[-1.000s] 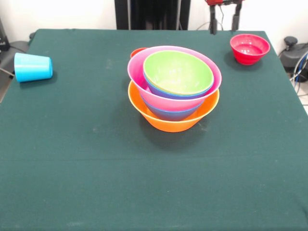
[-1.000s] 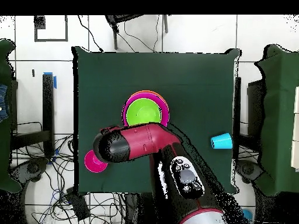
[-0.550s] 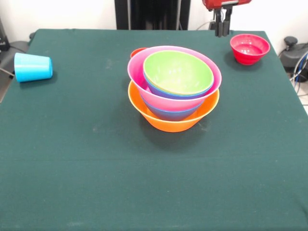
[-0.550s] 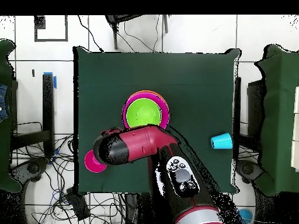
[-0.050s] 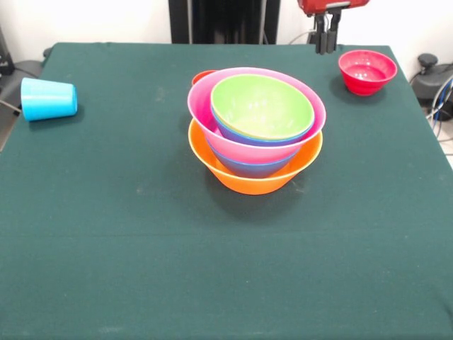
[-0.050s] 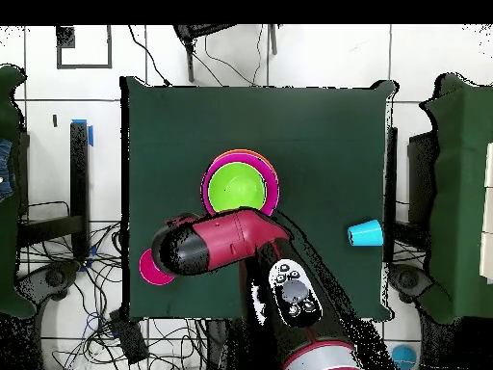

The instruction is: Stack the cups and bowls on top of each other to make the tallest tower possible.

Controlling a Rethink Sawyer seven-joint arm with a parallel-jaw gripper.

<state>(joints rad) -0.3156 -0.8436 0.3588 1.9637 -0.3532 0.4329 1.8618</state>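
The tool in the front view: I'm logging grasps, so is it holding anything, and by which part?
Nothing is held. The tool hangs shut and empty above the table's far edge, beside the small red bowl and not touching it.

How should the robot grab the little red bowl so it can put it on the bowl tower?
Probably by the rim, coming straight down from above. The red bowl stands upright and open near the table's corner, apart from the tower, so one finger could go inside the wall and one outside. Its sloping, glossy sides would likely slip in a side squeeze. The end effector hangs just beside it, fingers together.
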